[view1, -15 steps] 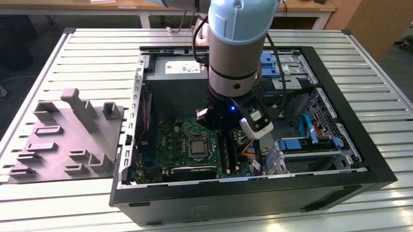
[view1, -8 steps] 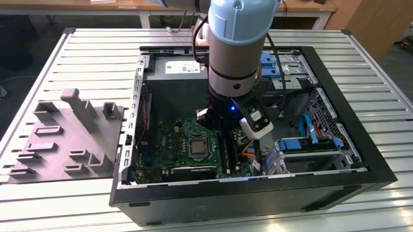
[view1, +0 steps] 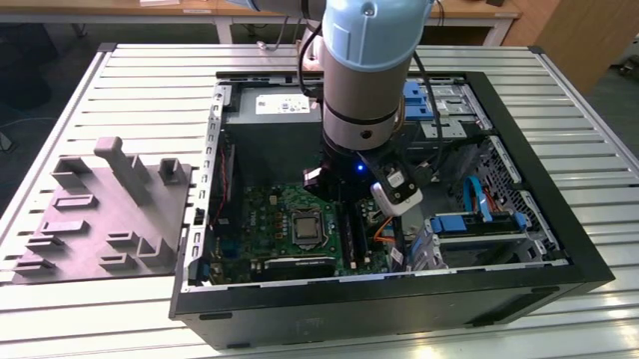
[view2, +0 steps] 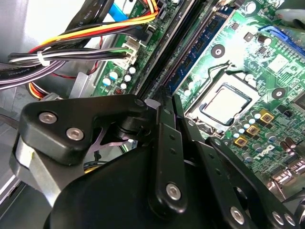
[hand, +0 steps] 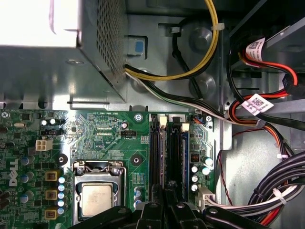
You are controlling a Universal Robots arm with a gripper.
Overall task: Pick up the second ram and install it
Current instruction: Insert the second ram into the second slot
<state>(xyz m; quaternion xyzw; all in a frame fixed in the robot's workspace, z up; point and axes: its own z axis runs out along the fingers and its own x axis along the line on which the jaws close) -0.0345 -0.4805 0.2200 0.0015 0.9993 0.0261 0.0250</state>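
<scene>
My gripper [view1: 342, 196] is down inside the open computer case, over the black memory slots [hand: 157, 152] beside the processor socket [hand: 97, 198]. In the second wrist view the second ram [view2: 200, 45], a long blue-green board with black chips, stands on edge along a slot. It runs straight into the gripper [view2: 164, 102], whose fingers are pressed close on its near part. In the first wrist view the gripper [hand: 165, 206] sits over the same pair of slots.
Another blue-edged stick [hand: 185, 157] stands in the neighbouring slot. Bundled cables [hand: 267, 186] and the grey power supply [hand: 57, 52] crowd the slots' far side. The case wall [view1: 399, 292] rings the motherboard. A grey fixture tray [view1: 100, 217] lies at the exterior view's left.
</scene>
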